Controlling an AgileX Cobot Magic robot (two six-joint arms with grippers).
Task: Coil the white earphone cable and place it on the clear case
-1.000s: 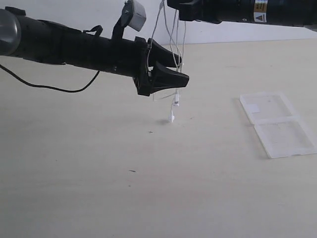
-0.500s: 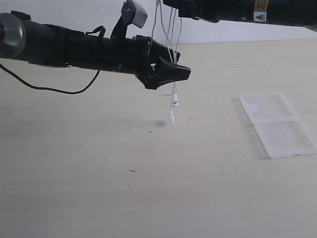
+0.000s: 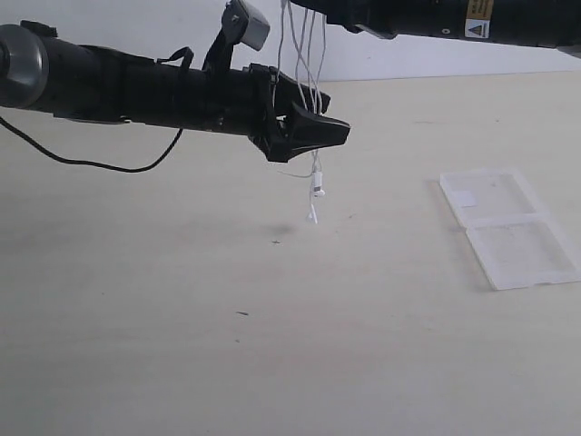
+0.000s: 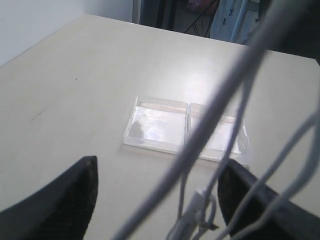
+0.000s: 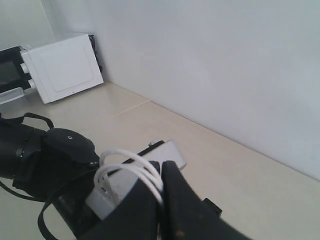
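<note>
Evidently the right end effector (image 3: 313, 5), at 12 o'clock in the exterior view, is pinched shut on bunched cable (image 3: 317, 189) loops, so the rest hangs free for gathering. The left end effector (image 3: 332, 116) stands wide open around the hanging strands, perhaps touching them, placed to catch a turn. The case (image 3: 513, 227) lies at 3 o'clock on the counter (image 3: 136, 318), well apart. Since a second ago the left wrist has shifted slightly, and the earbuds have lifted off the counter.
</note>
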